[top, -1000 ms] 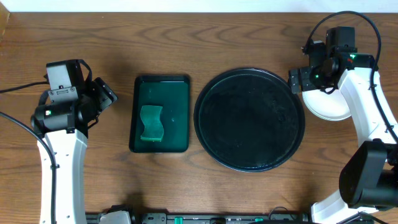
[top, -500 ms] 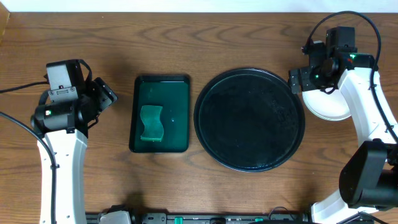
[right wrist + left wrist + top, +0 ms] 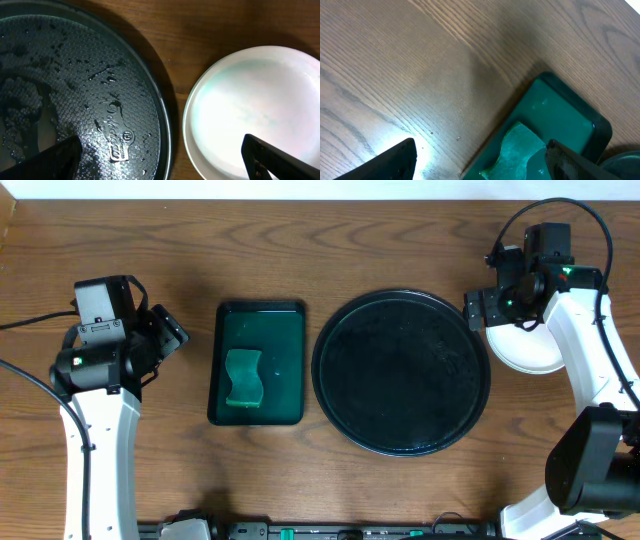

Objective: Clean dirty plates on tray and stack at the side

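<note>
Now: plates sit off the tray, stacked just beside its right rim.
The right gripper hangs over them, empty, jaws spread wide; the round stack lies slightly to its right, the tray to its left. The left gripper, slightly less wide and also empty, is well apart, beyond the sponge, so the right arm is far nearer.

Brown wood-grain table fills view; pale strip along far edge; bright glare patch on wood
</note>
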Motion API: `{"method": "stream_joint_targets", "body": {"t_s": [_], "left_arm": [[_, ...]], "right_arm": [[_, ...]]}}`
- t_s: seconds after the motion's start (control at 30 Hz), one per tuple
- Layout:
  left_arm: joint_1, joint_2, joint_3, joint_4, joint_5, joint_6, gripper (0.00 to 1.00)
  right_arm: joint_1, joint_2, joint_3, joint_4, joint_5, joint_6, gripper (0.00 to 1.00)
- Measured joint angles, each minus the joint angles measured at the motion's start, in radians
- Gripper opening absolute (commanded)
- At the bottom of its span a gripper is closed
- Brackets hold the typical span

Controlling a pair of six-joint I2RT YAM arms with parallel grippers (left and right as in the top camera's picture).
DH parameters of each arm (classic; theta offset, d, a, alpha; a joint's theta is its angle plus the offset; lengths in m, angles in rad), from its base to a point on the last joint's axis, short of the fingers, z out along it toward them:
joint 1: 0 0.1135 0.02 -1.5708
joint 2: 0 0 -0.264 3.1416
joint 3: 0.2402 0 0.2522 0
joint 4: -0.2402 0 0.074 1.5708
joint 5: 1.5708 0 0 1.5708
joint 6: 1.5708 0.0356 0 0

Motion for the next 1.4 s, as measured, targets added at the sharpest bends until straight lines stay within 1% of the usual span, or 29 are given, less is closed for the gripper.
{"method": "stream_joint_targets", "body": {"t_s": [0.53,0.7,0.8,1.1,1.4], "left_arm": [[0.000,0.000,0.000,0.000,0.000,0.000,0.82],[0.000,0.000,0.000,0.000,0.000,0.000,0.82],[0.000,0.000,0.000,0.000,0.000,0.000,0.82],[0.000,0.000,0.000,0.000,0.000,0.000,0.82],[0.000,0.000,0.000,0.000,0.000,0.000,0.82]], "right_arm": [[0.000,-0.001,0.000,0.000,0.000,0.000,0.99],[0.015,-0.062,0.000,-0.001,0.004,0.000,0.99],[0.042,-0.163,0.000,-0.001,0.004,0.000,0.99],[0.140,-0.557,0.000,0.001,0.003,0.000,0.99],[0.153,-0.856,0.002,-0.037,0.003,0.000,0.99]]}}
